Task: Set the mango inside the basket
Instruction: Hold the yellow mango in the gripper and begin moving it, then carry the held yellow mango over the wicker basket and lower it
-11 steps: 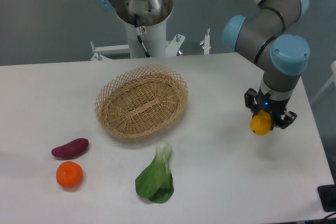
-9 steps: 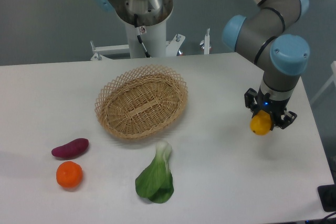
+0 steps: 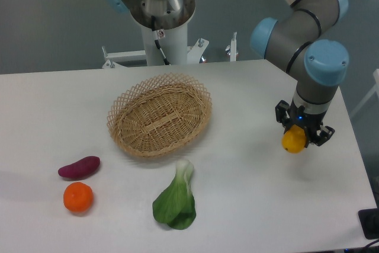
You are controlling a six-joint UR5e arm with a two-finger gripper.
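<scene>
We find the gripper [image 3: 298, 136] at the right of the frame, pointing straight down with its jaws closed onto the mango [image 3: 294, 140]. The yellow-orange fruit sits between the fingers and protrudes below them on the near side, so we judge the hold to be across its narrower width. A shadow on the surface [image 3: 249, 205] below and right of the fruit suggests the mango is lifted clear, which would let it travel without dragging; we cannot confirm the gap itself.

The basket [image 3: 160, 118] lies well apart from the mango, toward the centre of the frame, with nothing inside it. Its low lattice rim should permit a shallow approach from the right. We judge the task to be at the carry stage: the fruit is secured, and the transfer leftward and the release are not yet done.

Further out, toward the lower half of the frame:
- a leafy green vegetable [image 3: 176, 198] just below the basket, clear of the direct path
- a purple sweet potato [image 3: 79, 167] at lower left
- a round orange citrus fruit [image 3: 78, 197] just beneath the sweet potato

These items are not involved in the transfer
</scene>
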